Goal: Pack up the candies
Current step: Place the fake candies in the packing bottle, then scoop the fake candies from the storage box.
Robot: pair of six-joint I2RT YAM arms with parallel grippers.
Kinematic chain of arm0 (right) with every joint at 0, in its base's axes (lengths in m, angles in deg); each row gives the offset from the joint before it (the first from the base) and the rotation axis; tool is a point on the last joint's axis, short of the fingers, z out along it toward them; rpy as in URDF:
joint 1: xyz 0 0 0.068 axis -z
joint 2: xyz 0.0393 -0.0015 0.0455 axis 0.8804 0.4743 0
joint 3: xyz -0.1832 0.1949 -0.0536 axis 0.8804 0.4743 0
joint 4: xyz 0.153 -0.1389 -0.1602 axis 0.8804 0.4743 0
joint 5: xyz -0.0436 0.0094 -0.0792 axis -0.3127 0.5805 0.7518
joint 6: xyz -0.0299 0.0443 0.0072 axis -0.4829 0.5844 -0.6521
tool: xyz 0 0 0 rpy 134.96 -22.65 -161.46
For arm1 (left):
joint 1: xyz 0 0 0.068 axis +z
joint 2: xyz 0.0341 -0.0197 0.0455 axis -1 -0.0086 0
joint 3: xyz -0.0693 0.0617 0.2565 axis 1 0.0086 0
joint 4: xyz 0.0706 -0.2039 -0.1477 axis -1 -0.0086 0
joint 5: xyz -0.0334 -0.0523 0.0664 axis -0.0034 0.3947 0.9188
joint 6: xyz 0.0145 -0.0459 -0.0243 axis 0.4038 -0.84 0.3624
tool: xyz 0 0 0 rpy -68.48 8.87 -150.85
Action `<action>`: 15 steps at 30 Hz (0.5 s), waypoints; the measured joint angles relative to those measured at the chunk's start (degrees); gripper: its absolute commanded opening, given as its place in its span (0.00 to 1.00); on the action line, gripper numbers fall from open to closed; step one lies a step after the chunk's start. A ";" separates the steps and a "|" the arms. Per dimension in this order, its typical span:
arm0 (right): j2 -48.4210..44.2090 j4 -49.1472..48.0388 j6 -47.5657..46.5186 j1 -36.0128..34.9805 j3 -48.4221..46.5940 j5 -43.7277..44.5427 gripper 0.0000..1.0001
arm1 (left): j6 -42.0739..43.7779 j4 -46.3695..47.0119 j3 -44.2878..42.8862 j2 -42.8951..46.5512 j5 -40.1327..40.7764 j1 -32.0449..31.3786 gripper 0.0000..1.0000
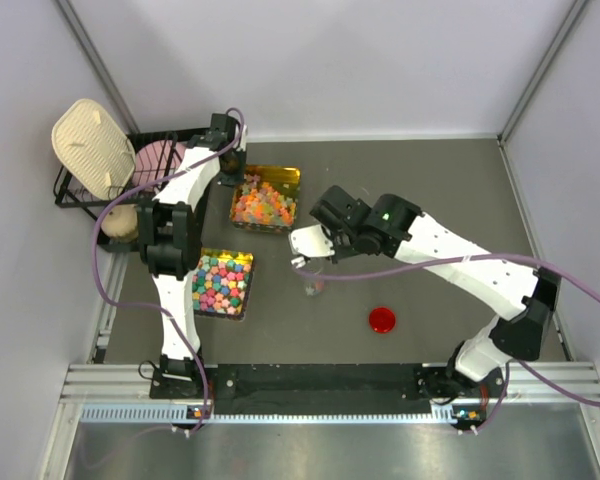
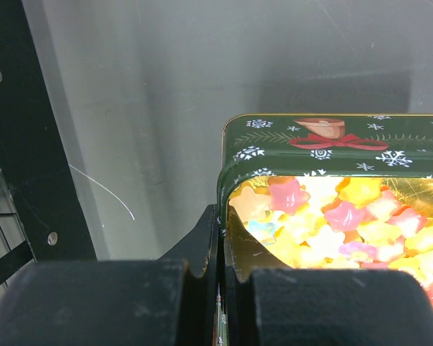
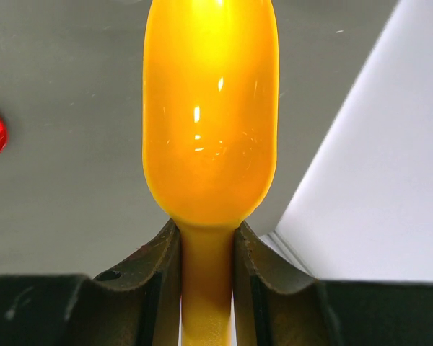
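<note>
A grey table (image 1: 430, 200) with pale walls on three sides carries everything. The candies (image 2: 332, 216), small star-shaped pieces in orange, yellow and pink, fill a green Christmas tin (image 2: 332, 151) toward the back of the table, left of centre. A second tin (image 1: 250, 265) of bigger, bolder sweets sits nearer the arm bases.

The left gripper (image 2: 220, 238) is clamped on the left wall of the green tin. One of its fingers (image 2: 198, 245) is outside the wall and the other inside, with only the thin metal between them. The likely reason is to keep the tin from sliding while candy is scooped out.

The right gripper (image 3: 207, 252) sits over the middle of the table, well apart from the tin. It pinches the narrow handle of a yellow spoon (image 3: 209, 115), its fingers set close on either side. The bowl points away from the wrist, and no candy shows in it from this side.

A red lid (image 1: 383, 320) lies flat on its own. Just below the right gripper in the top view stands something small and clear (image 1: 313, 288), perhaps the open jar to be filled, though it is too small to be sure.
</note>
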State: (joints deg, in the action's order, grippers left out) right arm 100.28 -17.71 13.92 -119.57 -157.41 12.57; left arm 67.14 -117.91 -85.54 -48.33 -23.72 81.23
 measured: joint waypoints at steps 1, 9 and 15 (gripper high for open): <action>0.50 -0.09 -0.09 0.11 -1.51 0.11 0.00 | 0.24 0.02 0.00 0.00 -0.24 0.00 0.00; 10.97 -0.94 -3.28 2.95 -17.38 2.16 0.00 | 1.64 0.02 0.00 0.00 -1.29 -0.37 0.00; 24.46 -2.08 -7.67 4.07 -30.34 5.18 0.00 | 1.53 0.50 0.00 0.02 -1.01 -1.25 0.00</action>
State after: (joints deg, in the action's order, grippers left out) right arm 124.73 -19.79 6.25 -115.51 -187.75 17.75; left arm 68.67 -117.41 -85.54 -48.31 -24.72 79.99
